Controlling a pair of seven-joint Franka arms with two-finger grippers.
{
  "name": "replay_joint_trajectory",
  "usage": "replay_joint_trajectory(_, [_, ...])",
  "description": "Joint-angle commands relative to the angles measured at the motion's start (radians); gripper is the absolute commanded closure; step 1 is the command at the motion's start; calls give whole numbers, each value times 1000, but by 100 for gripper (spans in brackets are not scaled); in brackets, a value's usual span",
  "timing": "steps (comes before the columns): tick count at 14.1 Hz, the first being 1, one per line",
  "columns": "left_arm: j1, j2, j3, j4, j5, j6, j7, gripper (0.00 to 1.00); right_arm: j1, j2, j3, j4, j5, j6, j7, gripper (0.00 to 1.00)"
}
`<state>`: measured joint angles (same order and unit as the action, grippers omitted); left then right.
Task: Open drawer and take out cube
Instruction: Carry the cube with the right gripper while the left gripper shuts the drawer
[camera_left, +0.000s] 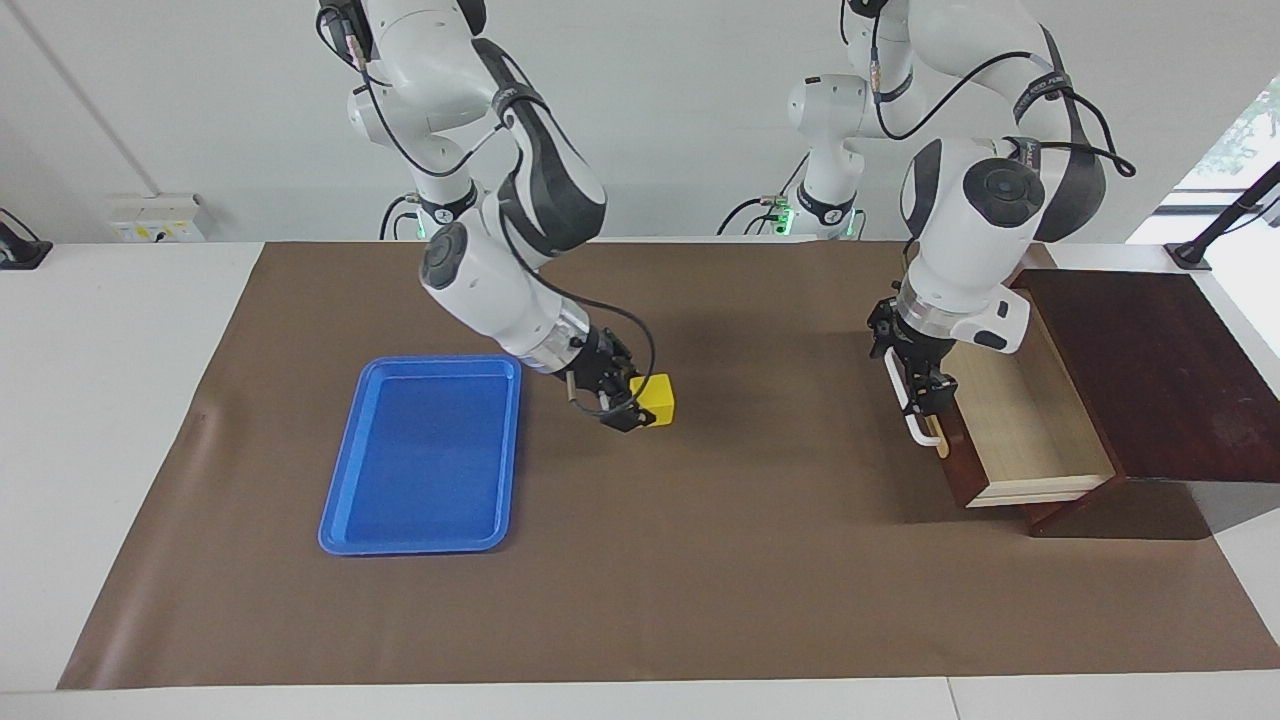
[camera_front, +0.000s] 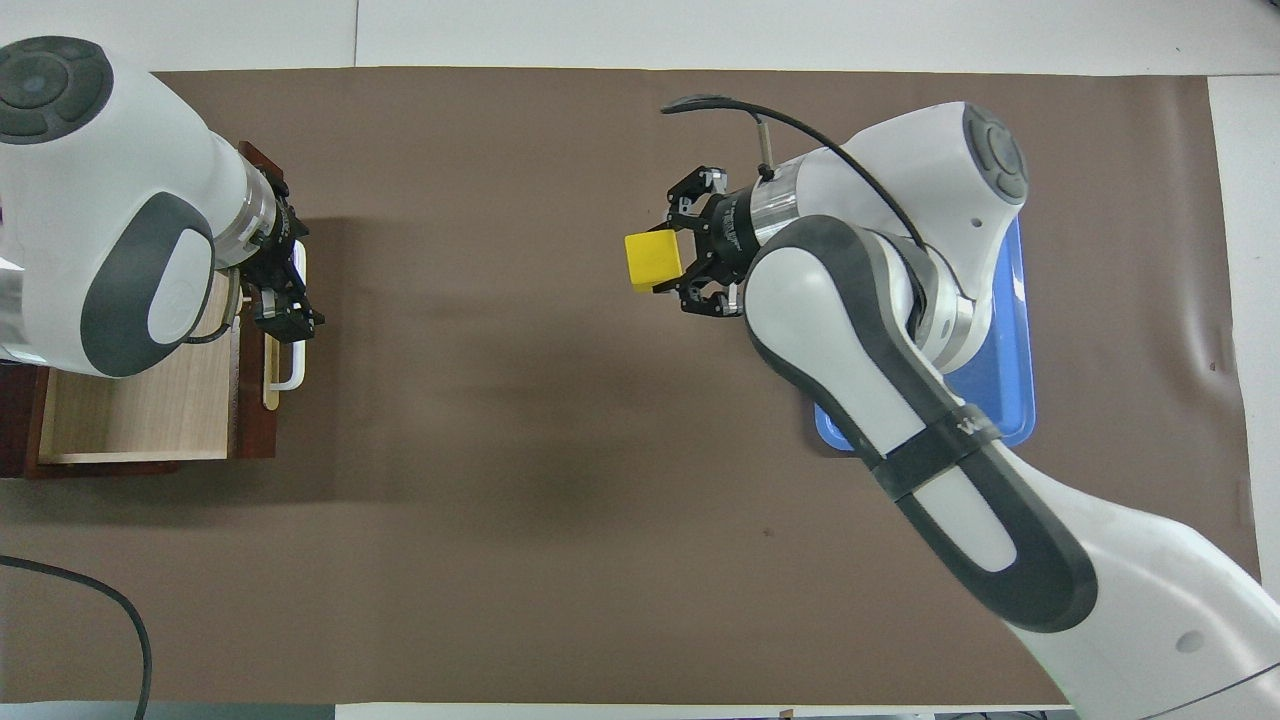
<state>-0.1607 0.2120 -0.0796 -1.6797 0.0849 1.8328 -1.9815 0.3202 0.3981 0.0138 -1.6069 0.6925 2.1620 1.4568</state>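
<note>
Meanwhile, the right gripper (camera_left: 640, 407) held the yellow cube (camera_left: 655, 399) between its closed fingers (camera_front: 690, 232), the cube jutting out from the fingertips in the air over the brown mat (camera_left: 700, 560), beside the blue tray (camera_left: 420, 455) on the side toward the drawer. In the overhead view the right arm's forearm covered much of the tray, and only one long edge and a corner of it showed. The left gripper (camera_left: 925, 385) hung over the drawer's (camera_left: 1010, 400) dark front, right at the white bar handle (camera_left: 908, 405), with its fingers (camera_front: 290, 325) spread wide and nothing between them; whether they touched the handle could not be told. The drawer stood pulled out of the dark wooden box (camera_left: 1150, 370) at the left arm's end of the worktop (camera_left: 110, 400), its pale light-wood interior open to view, with nothing visible in the part the arm left uncovered. The cube was well apart from the drawer, out over the middle of the mat. The mat covered most of the white worktop, whose bare edges showed around it.
</note>
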Motion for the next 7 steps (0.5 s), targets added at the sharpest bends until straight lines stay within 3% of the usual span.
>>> replay_joint_trajectory(1, [4,-62,12,-136,-4,63,58,0,-122,-15,11,-25,22,-31,-55,100])
replay_joint_trajectory(7, [10,-62,107,-143,-4,86,261,0,-331,-47,8,-192,25,-70,-231,100])
